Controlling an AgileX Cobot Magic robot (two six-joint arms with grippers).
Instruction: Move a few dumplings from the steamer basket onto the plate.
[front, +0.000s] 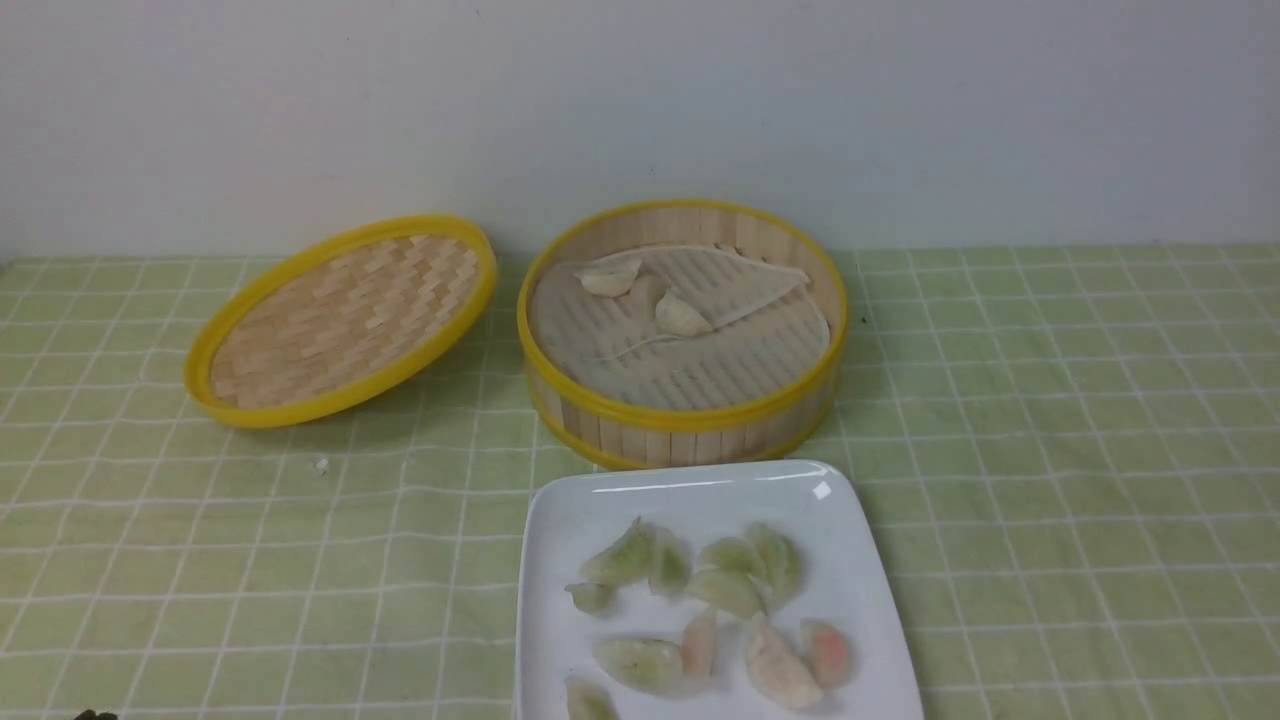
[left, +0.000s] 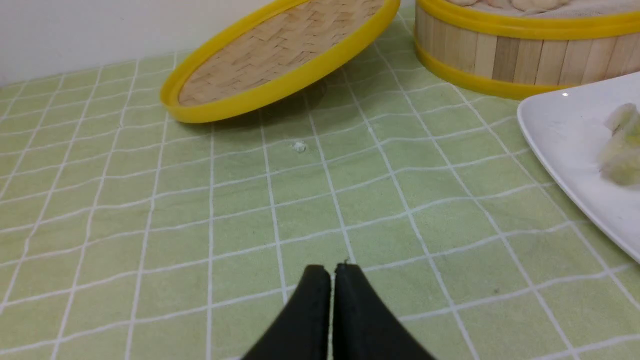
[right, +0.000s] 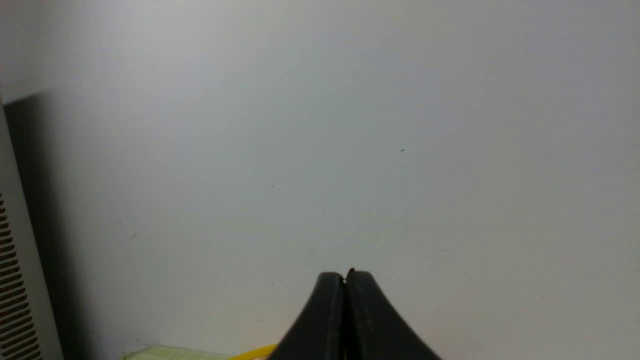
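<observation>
My left pincer and right pincer are both closed, empty. Three pale crescent dumplings lie in the round yellow-rimmed bamboo steamer basket; others rest on the glossy white squarish plate just beside it.

Green checked tablecloth under steamer basket, lid, plate.

Left gripper: two matte black fingers, smooth, plastic-looking, broad at base, curving inward to narrow rounded tips. Right gripper: same matte black pair, same flared shape, fine seam between fingers. No cables, screws or markings visible.
</observation>
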